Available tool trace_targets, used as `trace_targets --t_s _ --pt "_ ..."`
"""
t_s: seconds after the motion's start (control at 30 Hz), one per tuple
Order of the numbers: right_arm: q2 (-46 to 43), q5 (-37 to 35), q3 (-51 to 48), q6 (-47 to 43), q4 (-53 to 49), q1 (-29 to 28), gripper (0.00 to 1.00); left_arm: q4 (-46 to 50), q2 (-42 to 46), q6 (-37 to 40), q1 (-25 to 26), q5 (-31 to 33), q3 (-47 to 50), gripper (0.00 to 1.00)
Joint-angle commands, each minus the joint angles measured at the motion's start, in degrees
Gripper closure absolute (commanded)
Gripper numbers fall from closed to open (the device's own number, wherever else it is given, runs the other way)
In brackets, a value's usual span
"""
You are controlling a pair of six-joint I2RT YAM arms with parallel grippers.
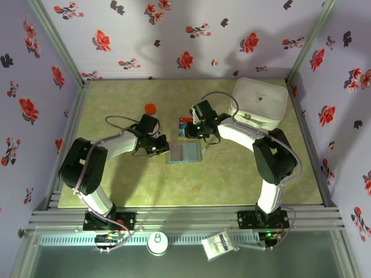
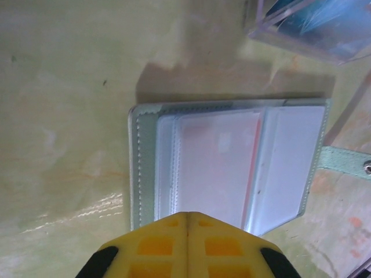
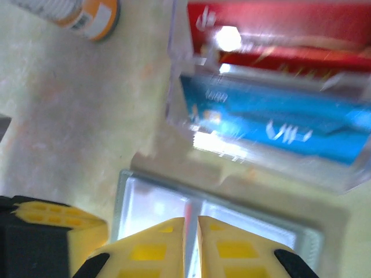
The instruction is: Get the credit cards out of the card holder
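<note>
Left jaws, shut and empty, rest on the left side of the card holder (image 2: 232, 162), which lies lengthwise across the middle of the bench (image 1: 116, 185). Right jaws, a slit apart, hang over its far side; they pinch nothing.

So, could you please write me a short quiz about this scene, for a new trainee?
1. True or false: the card holder lies folded shut.
2. What lies inside the clear box? A: a red card and a blue card. B: a green card and a yellow card. C: a bunch of keys.
3. Fill in the gap: the fingers of the left end effector are ____ (open or shut).

Key
1. False. It lies open, with its clear sleeves facing up.
2. A.
3. Shut.
</note>
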State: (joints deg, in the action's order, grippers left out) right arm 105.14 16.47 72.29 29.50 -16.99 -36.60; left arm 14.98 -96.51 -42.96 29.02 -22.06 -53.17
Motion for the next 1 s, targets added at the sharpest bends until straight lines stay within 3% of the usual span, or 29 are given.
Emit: trace_targets --t_s 0.0,0.17,0.97 --pt "1.7 3.1 -1.8 7.9 3.8 -2.0 0.85 -0.5 -1.0 -0.7 0.3 0.5 1.3 0.96" --pt "3.4 7.4 -5.0 12.4 9.8 -2.9 0.81 0.0 -2.7 -0.6 0.5 0.2 1.1 0.97" --pt "5.2 8.7 -5.5 15.0 8.3 -4.9 0.74 3.4 -4.4 2.4 -0.2 1.5 -1.8 0.97"
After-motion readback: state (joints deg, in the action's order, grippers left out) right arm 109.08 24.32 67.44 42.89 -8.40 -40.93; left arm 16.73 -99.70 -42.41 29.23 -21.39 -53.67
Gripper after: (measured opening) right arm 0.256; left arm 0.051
